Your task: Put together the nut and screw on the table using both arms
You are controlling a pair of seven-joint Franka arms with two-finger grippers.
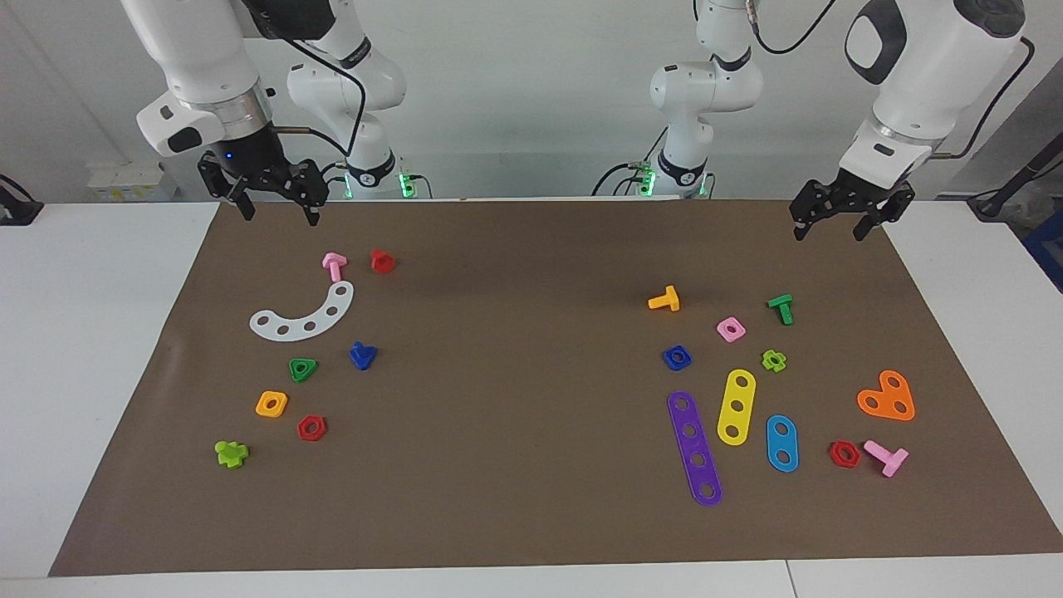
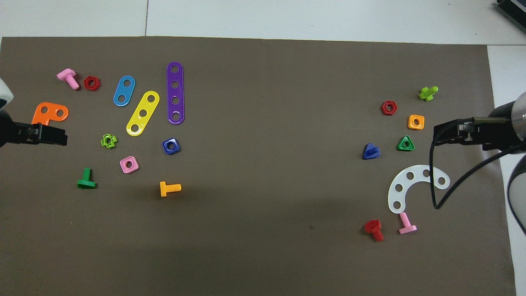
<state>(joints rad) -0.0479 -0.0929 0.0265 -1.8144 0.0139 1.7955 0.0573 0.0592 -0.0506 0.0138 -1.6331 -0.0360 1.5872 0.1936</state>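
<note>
The dark-blue square nut (image 1: pixel 677 358) lies flat on the brown mat (image 1: pixel 515 415) toward the left arm's end; it also shows in the overhead view (image 2: pixel 171 146). The dark-blue screw (image 1: pixel 362 355) stands on its triangular head toward the right arm's end; it also shows in the overhead view (image 2: pixel 370 151). My left gripper (image 1: pixel 827 235) is open and empty, up over the mat's edge at its own end, well apart from the nut. My right gripper (image 1: pixel 281 218) is open and empty, up over the mat's edge at its own end.
Around the nut lie an orange bolt (image 1: pixel 664 300), a pink nut (image 1: pixel 730 329), purple (image 1: pixel 694 448), yellow (image 1: pixel 736 406) and blue (image 1: pixel 781 443) strips. Around the screw lie a white arc (image 1: pixel 303 318), a red bolt (image 1: pixel 382 261), a green triangular nut (image 1: pixel 302 369) and an orange nut (image 1: pixel 271 404).
</note>
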